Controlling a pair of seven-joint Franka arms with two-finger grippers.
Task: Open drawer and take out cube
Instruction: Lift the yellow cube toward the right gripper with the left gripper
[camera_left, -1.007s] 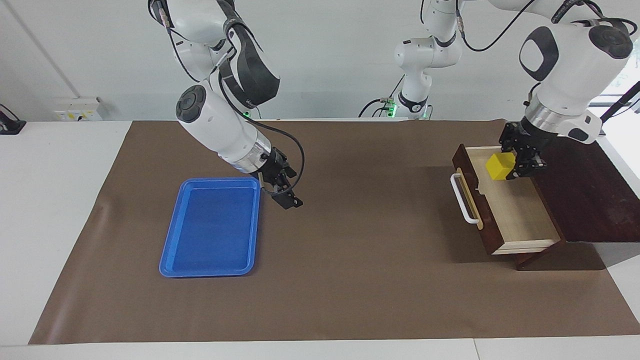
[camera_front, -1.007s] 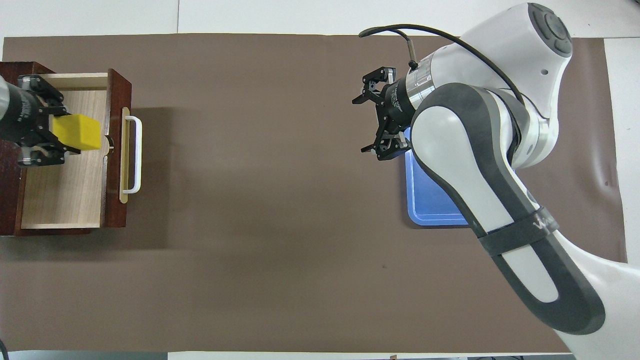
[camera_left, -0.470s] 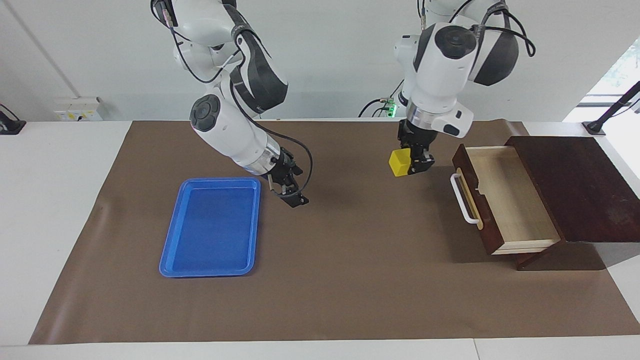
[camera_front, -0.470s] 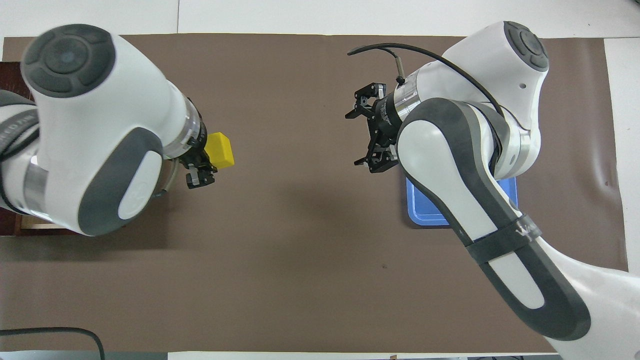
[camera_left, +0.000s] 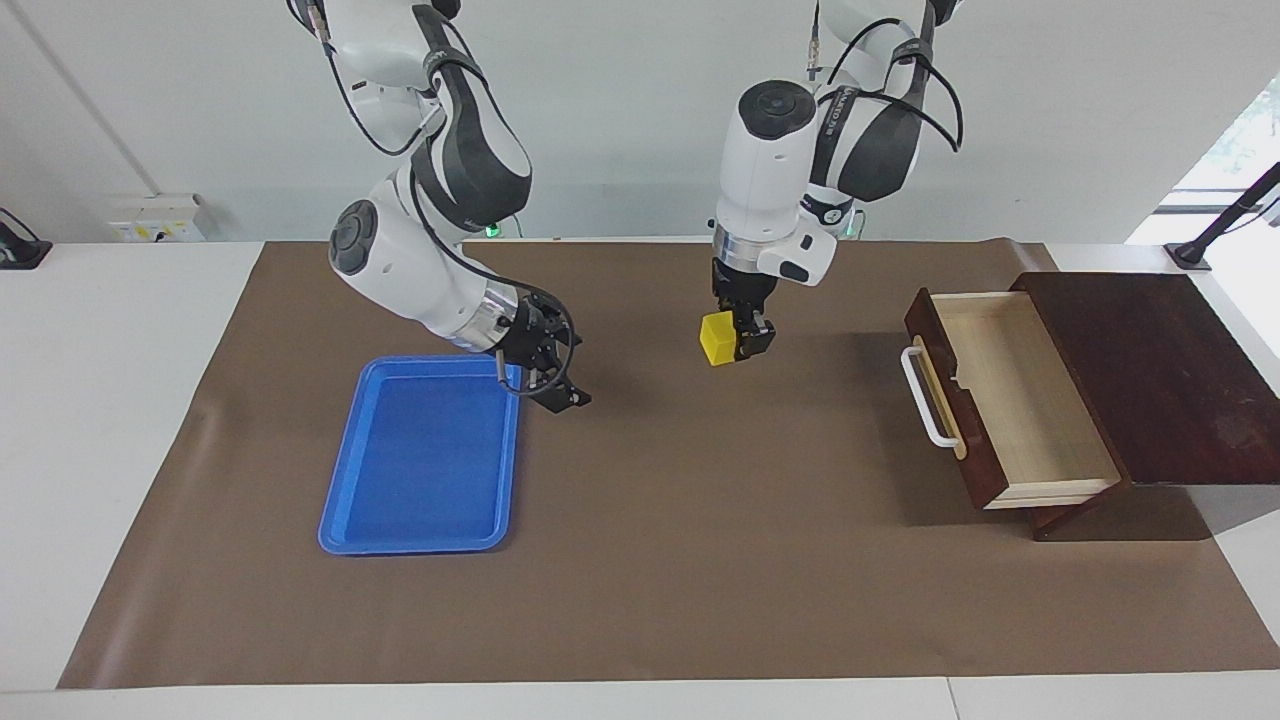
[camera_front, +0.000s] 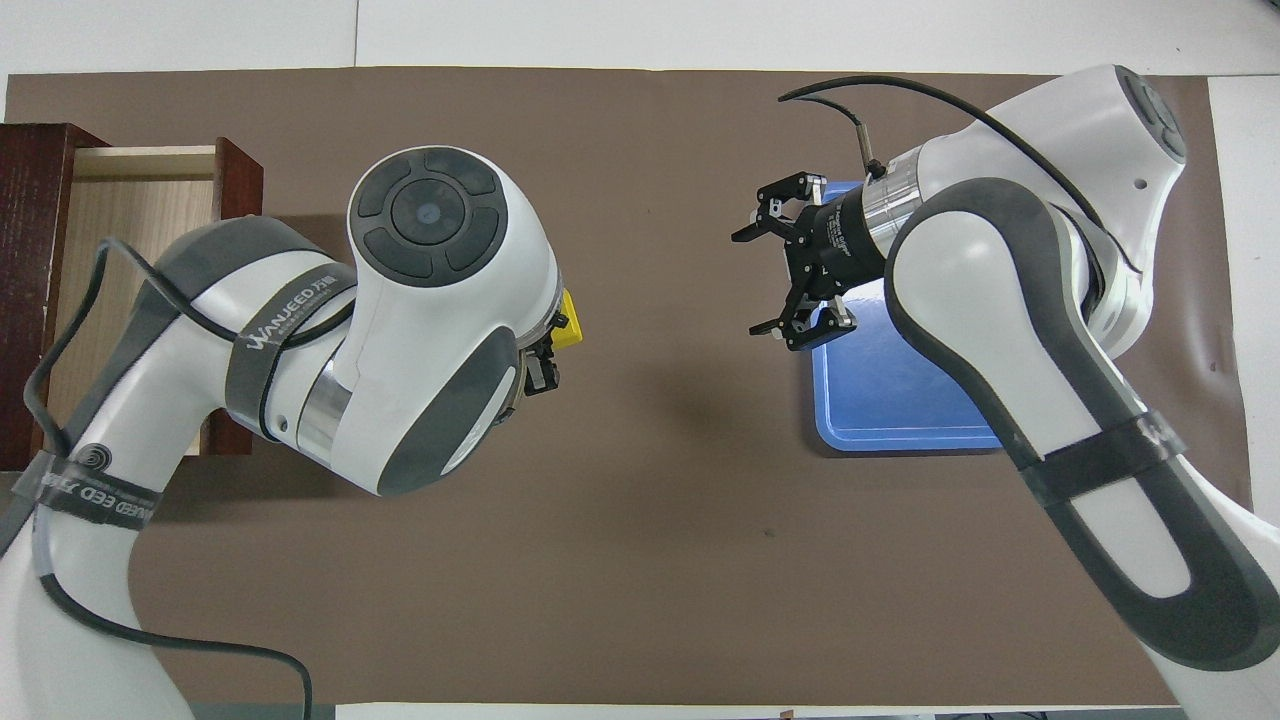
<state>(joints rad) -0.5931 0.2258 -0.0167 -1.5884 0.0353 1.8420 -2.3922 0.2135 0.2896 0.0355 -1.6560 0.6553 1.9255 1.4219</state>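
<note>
left hand (camera_left: 737, 340) grips cube (camera_left: 717, 340) above mat; right hand (camera_left: 553, 385) spread wide beside tray (camera_left: 420, 455).

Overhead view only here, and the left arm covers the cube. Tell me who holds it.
Observer: The left pincer is shut on the cube, in the air over the brown mat.
Operator: Check the drawer.
Observer: The drawer stands pulled out; only its pale floor shows inside.
Operator: Report the right pincer's height.
Observer: The right pincer hangs open, high over the mat beside the blue tray.
</note>
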